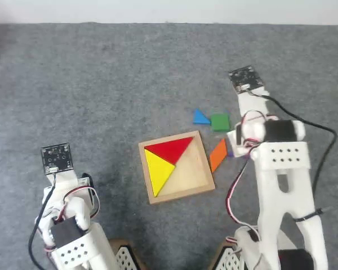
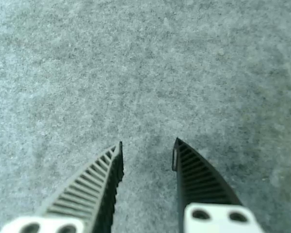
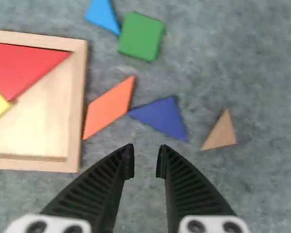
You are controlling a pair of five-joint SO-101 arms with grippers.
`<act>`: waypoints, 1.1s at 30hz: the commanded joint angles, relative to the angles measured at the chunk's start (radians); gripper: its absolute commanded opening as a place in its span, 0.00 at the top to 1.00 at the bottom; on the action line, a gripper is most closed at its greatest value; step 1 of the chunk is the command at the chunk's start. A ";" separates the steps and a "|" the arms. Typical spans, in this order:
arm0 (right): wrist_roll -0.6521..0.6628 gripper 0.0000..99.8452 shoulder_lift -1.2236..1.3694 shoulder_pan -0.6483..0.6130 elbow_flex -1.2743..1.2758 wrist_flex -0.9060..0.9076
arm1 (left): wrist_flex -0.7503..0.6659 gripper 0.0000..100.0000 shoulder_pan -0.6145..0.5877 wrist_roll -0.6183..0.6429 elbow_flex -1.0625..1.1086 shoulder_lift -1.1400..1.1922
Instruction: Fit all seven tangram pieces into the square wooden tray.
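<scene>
**2 of 7 seated, R arm over the loose pieces**

Wooden tray (image 1: 188, 173) sat mid-mat. Red triangle (image 1: 172, 149) and yellow triangle (image 1: 156, 169) lay flat inside it, edge to edge, filling the 9–12 o'clock half. The rest of the floor was bare.

Five pcs were out on the mat:
- Orange parallelogram (image 1: 218, 154) at tray's 3 o'clock, just beside the rim.
- Green square (image 1: 219, 121) and light-blue triangle (image 1: 200, 117) near each other at 1 o'clock.
- Dark-blue triangle (image 3: 160, 116) touching or nearly touching the orange pc's corner.
- Tan triangle (image 3: 219, 133) near the dark-blue one, on the side away from the tray.

Right gripper (image 3: 144, 160) hung above the mat near orange and dark-blue, jaws at a narrow gap, nothing held. Left gripper (image 2: 148, 153) was at tray's 8 o'clock, well apart, jaws moderately wide and empty over bare mat.

I judged the step in hand as the pick of pc 3, prob. dark-blue or orange. Next move calls for a wider jaw, a drop across the pc's edges, then rotation to match the free corner.
</scene>
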 commanded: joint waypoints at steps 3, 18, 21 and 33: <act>-0.249 0.90 0.120 -0.067 0.063 -0.156 | 0.005 0.83 -0.002 0.009 -0.004 -0.018; -0.824 0.73 0.380 -0.225 0.074 -0.364 | 0.005 0.83 -0.003 0.009 -0.004 -0.018; -0.950 0.71 0.446 -0.269 0.074 -0.364 | 0.005 0.83 -0.003 0.008 -0.004 -0.018; -1.026 0.71 0.581 -0.274 0.069 -0.418 | 0.005 0.83 -0.003 0.008 -0.004 -0.018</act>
